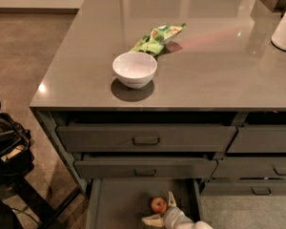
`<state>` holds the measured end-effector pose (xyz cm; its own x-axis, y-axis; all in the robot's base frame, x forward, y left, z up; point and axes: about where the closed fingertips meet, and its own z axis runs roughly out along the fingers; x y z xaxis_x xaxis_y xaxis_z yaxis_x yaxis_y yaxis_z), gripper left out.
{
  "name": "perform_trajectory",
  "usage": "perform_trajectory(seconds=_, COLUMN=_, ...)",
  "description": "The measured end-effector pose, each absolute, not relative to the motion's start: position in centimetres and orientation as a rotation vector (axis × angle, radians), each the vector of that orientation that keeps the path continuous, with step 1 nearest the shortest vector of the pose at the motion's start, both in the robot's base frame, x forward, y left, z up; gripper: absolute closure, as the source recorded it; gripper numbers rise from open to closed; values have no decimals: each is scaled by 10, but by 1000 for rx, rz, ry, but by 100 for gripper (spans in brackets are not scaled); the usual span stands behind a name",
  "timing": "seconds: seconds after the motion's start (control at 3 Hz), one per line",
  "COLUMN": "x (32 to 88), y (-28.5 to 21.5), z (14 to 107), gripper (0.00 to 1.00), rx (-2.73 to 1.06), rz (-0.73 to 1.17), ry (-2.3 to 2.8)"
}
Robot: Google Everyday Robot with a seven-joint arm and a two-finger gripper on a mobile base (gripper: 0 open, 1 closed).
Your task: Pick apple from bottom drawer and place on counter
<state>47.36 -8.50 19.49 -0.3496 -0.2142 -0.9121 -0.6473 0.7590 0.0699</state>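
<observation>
The apple (158, 204), small and red-orange, lies on the floor of the open bottom drawer (119, 202) at the lower middle of the camera view. My gripper (163, 210) reaches in from the bottom edge, right next to the apple on its right and front. Its pale fingers (171, 200) are spread, one beside the apple and one below it, and they do not close on it. The glossy grey-brown counter (214, 75) spreads over the cabinet above.
A white bowl (134, 69) and a green snack bag (157, 37) sit on the counter, with a white container (285, 25) at the far right. Two closed drawers with bar handles (146, 140) sit above the open one. Dark equipment (5, 147) stands at the left.
</observation>
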Motion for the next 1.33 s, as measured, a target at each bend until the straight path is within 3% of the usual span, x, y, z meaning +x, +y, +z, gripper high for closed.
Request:
perform_trajectory(seconds=0.67, x=494, y=-92, z=158, gripper=0, rx=-784, rz=391, ry=1897)
perform_trajectory(seconds=1.33, x=495, y=-93, z=157, gripper=42, rx=-785, rz=386, ry=1896)
